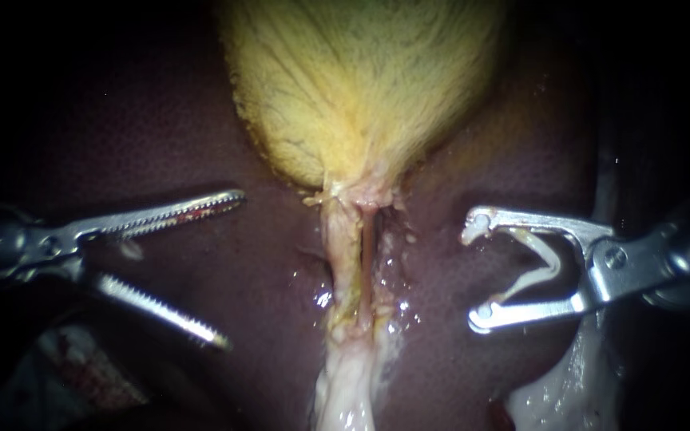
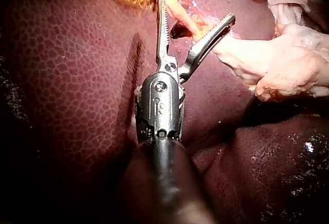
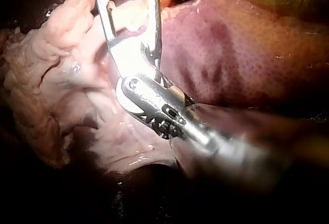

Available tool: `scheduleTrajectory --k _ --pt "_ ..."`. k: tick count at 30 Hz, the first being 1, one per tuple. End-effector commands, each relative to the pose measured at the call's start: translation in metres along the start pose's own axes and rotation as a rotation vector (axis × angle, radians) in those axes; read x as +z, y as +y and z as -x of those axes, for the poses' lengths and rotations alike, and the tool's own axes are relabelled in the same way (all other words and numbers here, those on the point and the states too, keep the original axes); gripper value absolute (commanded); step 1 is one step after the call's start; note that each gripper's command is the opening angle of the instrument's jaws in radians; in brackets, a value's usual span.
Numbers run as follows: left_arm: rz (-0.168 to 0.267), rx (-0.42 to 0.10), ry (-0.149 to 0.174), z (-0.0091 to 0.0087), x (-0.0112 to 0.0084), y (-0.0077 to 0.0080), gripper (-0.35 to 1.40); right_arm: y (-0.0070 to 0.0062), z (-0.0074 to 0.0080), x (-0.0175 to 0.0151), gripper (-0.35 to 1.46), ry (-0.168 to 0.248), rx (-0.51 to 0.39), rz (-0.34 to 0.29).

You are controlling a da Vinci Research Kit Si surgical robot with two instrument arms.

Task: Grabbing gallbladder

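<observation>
Where wet liver (image 1: 145, 136) spreads, right instrument (image 1: 474, 273) holds clip (image 1: 549, 263).

The gallbladder (image 1: 361, 88) is running off the endoscope view's top. The left instrument (image 1: 233, 270) and right instrument (image 1: 474, 275) are trailing into darkness; in the right wrist view glare is swallowing the clip (image 3: 128, 54).

Left instrument (image 1: 233, 270) agape, right instrument (image 1: 474, 275) clip-laden (image 1: 551, 263)
</observation>
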Motion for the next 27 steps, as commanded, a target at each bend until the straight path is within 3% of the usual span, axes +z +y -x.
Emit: scheduleTrajectory --k 1,4,7,10,16,22,27 --pt "0.0 0.0 0.0 0.0 0.0 0.0 1.08 0.0 0.0 0.0 0.6 0.0 0.0 0.0" --pt "0.0 -0.006 0.0 0.0 0.0 0.0 1.06 0.0 0.0 0.0 0.6 0.0 0.0 0.0" --pt "0.002 -0.059 -0.002 0.0 0.0001 0.0 0.99 -0.0001 0.0 -0.0001 0.6 0.0 0.0 -0.001" --pt "0.033 -0.125 0.004 0.0001 0.0008 0.0002 0.91 -0.0001 -0.0001 -0.0001 0.6 0.0 0.0 -0.001" --pt "0.059 -0.189 0.03 0.0004 0.003 0.0008 0.83 -0.0001 -0.0001 -0.0001 0.6 0.0 0.0 -0.001" --pt "0.071 -0.214 0.05 0.0002 0.0049 0.0016 0.73 -0.0001 0.0 -0.0001 0.6 0.0 0.0 -0.001" --pt "0.113 -0.229 0.054 0.0 0.0055 0.0028 0.69 -0.0001 0.0 -0.0001 0.6 0.0 0.0 -0.001"
